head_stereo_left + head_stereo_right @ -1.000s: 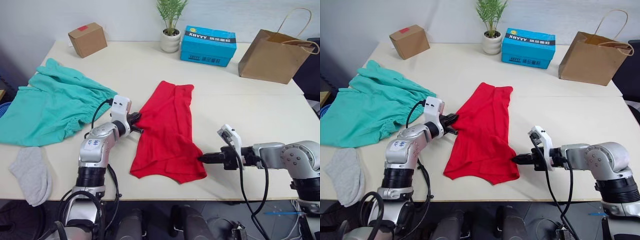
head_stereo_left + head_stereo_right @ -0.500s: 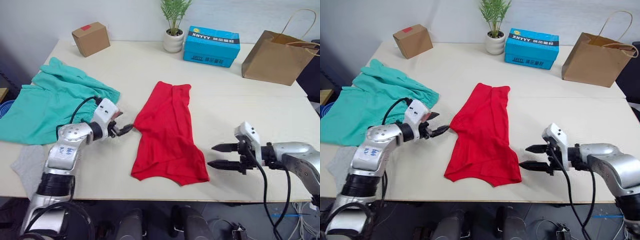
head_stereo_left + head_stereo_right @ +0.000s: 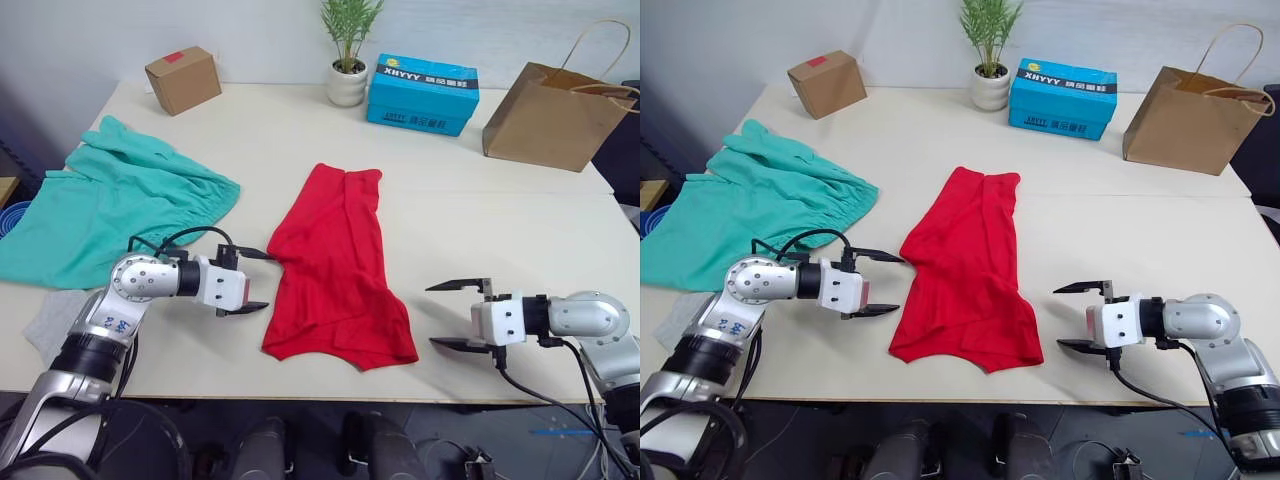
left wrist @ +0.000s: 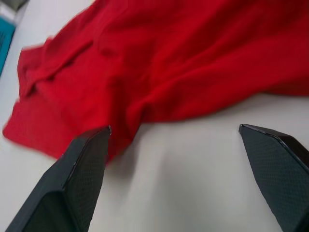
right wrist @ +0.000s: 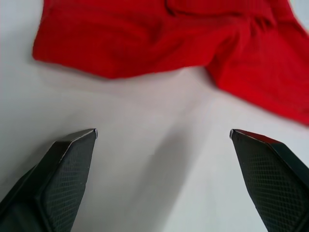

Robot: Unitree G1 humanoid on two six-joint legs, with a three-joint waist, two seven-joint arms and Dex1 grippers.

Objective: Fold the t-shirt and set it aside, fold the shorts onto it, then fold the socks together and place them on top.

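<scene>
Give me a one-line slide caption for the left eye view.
Both open grippers, left and right, flank the partly folded red t-shirt; teal shorts wait at the table's left.

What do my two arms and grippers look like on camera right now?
Both arms are silver-grey metal with black joint bands and loose black cables. The left gripper and right gripper each have a white wrist block and two thin black pointed fingers with dimpled inner pads. The left arm carries a small label with blue writing.

Head stereo pair looks down over table [image 3: 300, 130]; wrist views close, low, sharing t-shirt [image 4: 169, 63].
</scene>
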